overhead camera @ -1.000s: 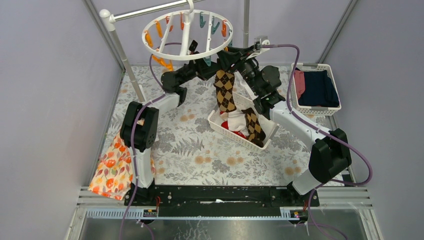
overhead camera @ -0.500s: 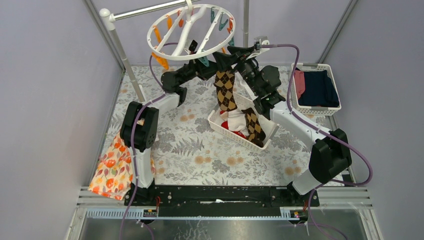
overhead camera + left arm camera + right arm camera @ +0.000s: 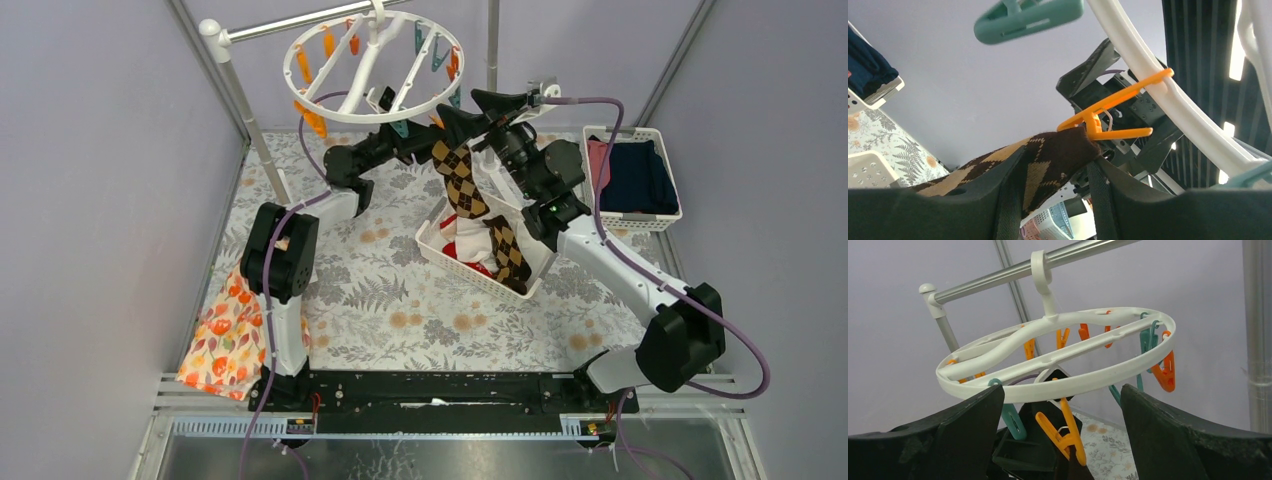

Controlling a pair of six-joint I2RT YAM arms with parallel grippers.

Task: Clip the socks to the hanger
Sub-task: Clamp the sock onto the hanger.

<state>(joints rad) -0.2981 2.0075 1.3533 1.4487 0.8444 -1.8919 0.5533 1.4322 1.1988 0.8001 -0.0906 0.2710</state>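
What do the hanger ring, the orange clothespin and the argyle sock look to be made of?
Hanger ring: smooth, glossy white moulding, likely plastic. Orange clothespin: glossy orange, likely plastic, with a wire spring, probably metal. Argyle sock: soft matte knit fabric; fibre cannot be told.

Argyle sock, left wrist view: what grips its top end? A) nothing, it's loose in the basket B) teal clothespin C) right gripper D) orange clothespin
D: the orange clothespin hanging from the hanger ring bites the end of the argyle sock; the teal clothespin above hangs empty.
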